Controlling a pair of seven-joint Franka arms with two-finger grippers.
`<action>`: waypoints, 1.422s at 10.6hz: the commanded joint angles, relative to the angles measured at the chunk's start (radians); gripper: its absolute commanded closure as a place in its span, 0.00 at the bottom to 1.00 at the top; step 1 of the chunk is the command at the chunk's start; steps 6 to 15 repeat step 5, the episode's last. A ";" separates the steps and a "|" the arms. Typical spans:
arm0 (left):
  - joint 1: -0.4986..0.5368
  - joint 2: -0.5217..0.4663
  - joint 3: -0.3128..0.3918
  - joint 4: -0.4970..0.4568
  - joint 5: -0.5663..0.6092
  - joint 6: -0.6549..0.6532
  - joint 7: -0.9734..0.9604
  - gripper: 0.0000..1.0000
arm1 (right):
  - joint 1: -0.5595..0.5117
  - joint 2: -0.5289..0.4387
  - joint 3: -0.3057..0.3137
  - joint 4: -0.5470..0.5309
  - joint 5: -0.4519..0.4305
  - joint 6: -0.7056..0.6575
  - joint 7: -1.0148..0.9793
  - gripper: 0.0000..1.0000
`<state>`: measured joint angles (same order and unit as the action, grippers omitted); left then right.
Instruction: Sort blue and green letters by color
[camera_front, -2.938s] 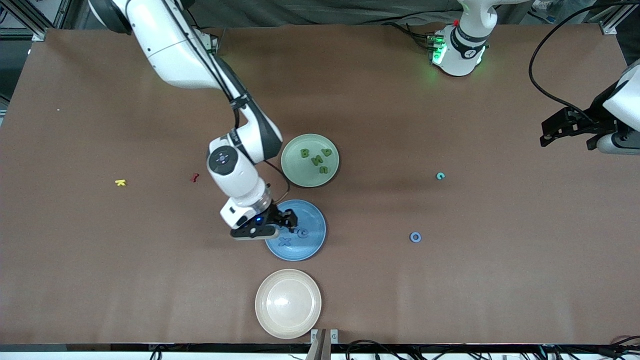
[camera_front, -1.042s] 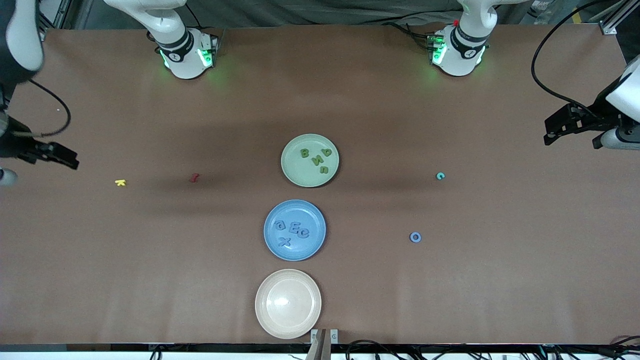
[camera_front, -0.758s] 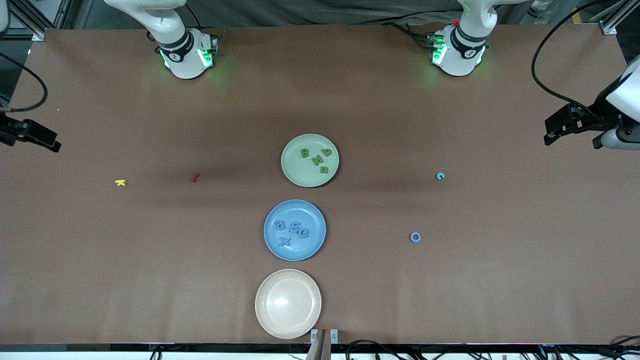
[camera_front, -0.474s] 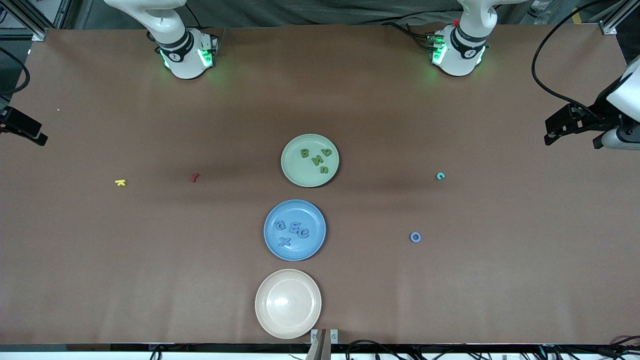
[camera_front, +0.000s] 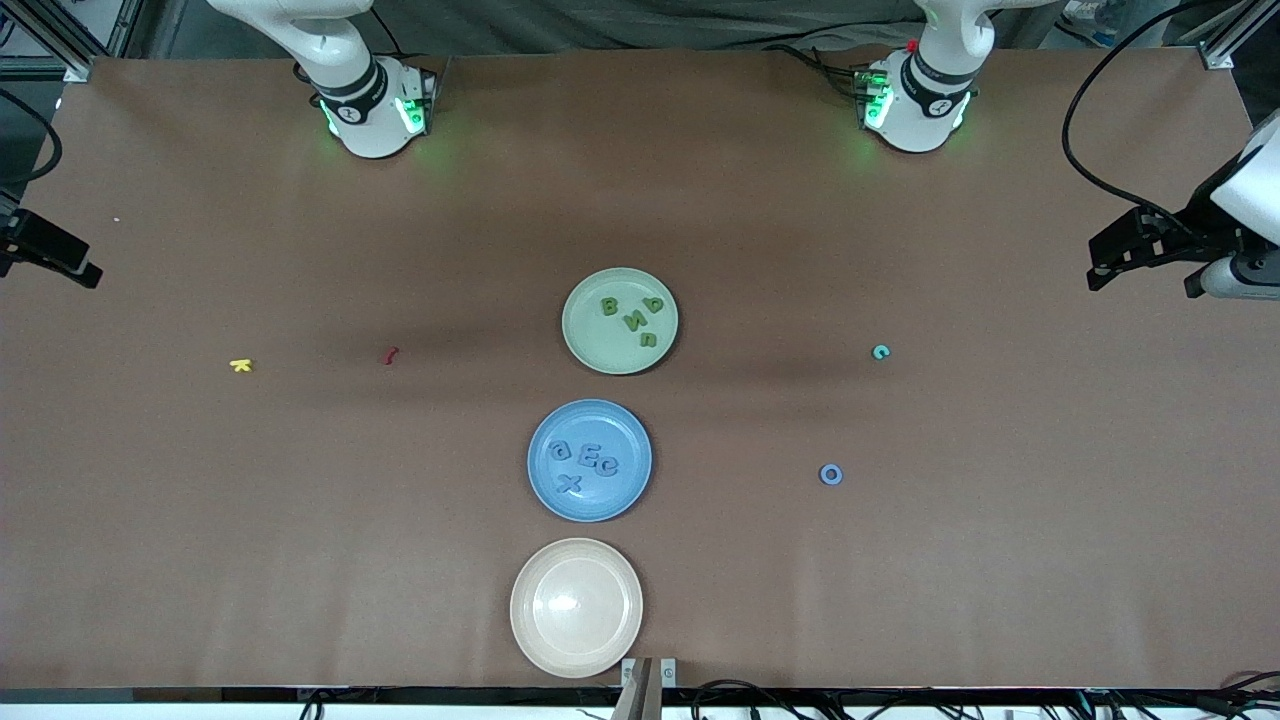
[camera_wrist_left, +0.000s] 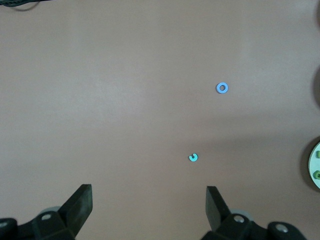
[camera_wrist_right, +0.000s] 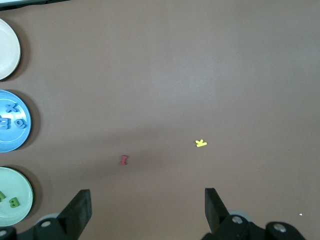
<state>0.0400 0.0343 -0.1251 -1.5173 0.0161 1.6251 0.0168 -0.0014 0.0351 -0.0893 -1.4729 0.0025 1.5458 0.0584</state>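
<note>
The left claw hangs over the counter's edge at the left arm's end, jaws spread wide and holding nothing; the left wrist view shows both black fingers well apart with bare counter between them. The right claw hangs over the edge at the right arm's end, likewise fully spread and empty. Neither touches anything, and both arms wait.

The risk now lies in the one piece left to sort. The small periwinkle blue ring-shaped letter O lies alone on the brown paper-covered counter, well apart from the plates, toward the left arm's end. It is flat and tiny, so a claw coming down slightly off centre could push it aside or pinch only its rim and drop it. Near it, farther from the front camera, sits a small teal curled letter; its colour falls between blue and green, so it could be taken by mistake.

The round blue plate carries four blue letters. Beside it, farther from the camera, the round pale green plate carries four grass green letters. The round cream plate, nearest the camera, is bare.
</note>
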 joint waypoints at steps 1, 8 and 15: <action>-0.003 -0.004 -0.002 0.008 0.024 -0.007 -0.006 0.00 | 0.020 -0.034 -0.009 -0.037 0.005 0.011 0.012 0.00; -0.006 -0.004 -0.004 0.008 0.027 -0.007 -0.012 0.00 | 0.028 -0.032 -0.009 -0.035 0.002 0.011 0.012 0.00; -0.006 -0.004 -0.004 0.008 0.027 -0.007 -0.012 0.00 | 0.028 -0.032 -0.009 -0.035 0.002 0.011 0.012 0.00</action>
